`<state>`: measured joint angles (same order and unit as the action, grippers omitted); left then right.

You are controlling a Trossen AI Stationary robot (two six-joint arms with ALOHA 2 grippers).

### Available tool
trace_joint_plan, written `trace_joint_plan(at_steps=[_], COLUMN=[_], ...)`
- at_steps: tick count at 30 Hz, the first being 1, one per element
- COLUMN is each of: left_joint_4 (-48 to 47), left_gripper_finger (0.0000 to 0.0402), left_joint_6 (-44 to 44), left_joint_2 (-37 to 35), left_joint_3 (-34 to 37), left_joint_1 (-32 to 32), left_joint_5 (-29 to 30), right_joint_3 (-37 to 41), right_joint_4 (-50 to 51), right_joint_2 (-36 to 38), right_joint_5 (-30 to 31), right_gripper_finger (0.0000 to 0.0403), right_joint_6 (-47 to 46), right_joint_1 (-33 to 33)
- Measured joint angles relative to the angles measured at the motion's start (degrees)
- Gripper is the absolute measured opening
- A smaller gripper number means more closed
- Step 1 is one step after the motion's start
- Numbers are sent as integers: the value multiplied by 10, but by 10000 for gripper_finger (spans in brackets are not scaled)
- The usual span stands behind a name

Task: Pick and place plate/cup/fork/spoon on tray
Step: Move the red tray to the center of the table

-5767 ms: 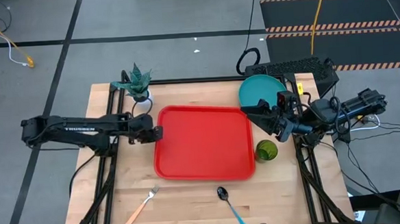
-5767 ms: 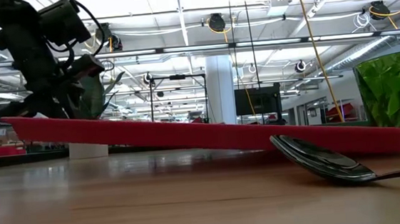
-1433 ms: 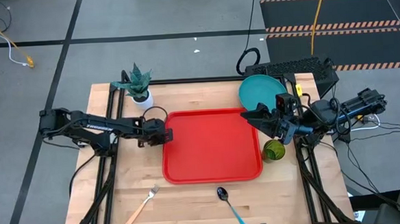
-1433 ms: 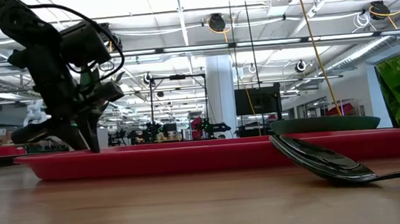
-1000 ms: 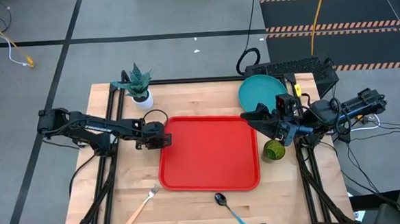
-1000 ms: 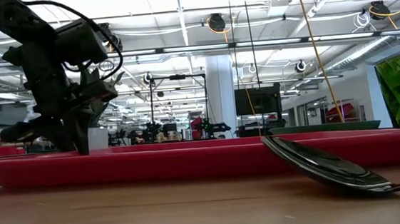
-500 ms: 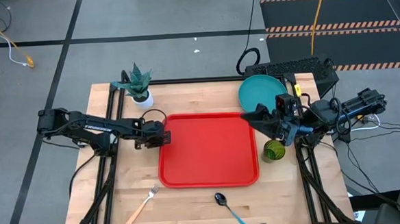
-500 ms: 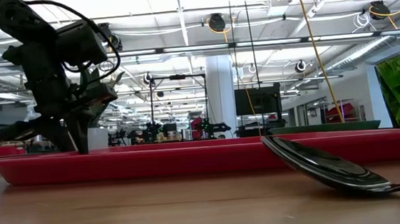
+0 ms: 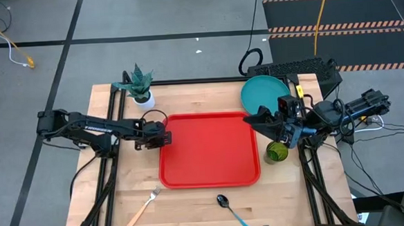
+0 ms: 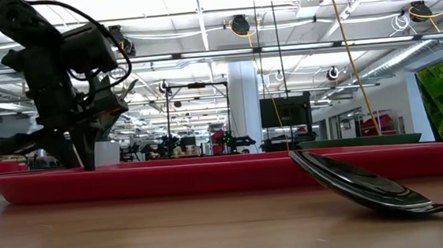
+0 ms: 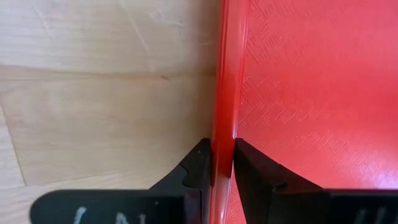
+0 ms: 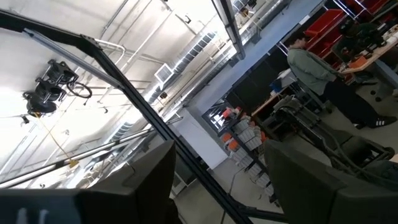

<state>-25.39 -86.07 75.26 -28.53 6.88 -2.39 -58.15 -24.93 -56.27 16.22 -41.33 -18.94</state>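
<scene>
Grey floor (image 9: pixel 183 17), bright ceiling lights (image 10: pixel 237 24)

A large red tray (image 9: pixel 208 150) lies flat at the frame's centre, a round teal plate (image 9: pixel 264 92) above its upper right corner, a small olive-green cup (image 9: pixel 277 151) just off its right edge, and an orange-handled fork (image 9: pixel 144 207) and blue-handled spoon (image 9: pixel 232 212) below it.

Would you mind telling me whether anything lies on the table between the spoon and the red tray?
Nothing visible does. The spoon lies just off the near rim of the tray, with bare wood between them. The fork lies off to the side, and the tray's floor is bare.
</scene>
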Motion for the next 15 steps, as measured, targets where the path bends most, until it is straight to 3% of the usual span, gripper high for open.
trace_joint_plan(at_steps=[8, 15], left_joint_4=[4, -16], left_gripper_finger=[62, 87], left_joint_6=[21, 31], left_joint_2=[-5, -38], left_joint_3=[1, 4], left_joint_1=[13, 27], left_joint_5=[-10, 12], right_joint_3=[0, 0], right_joint_4=[0, 0], right_joint_2=[0, 0], right_joint_5=[0, -1], right_gripper_finger=[239, 239], right_joint_6=[0, 0], right_joint_1=[0, 0])
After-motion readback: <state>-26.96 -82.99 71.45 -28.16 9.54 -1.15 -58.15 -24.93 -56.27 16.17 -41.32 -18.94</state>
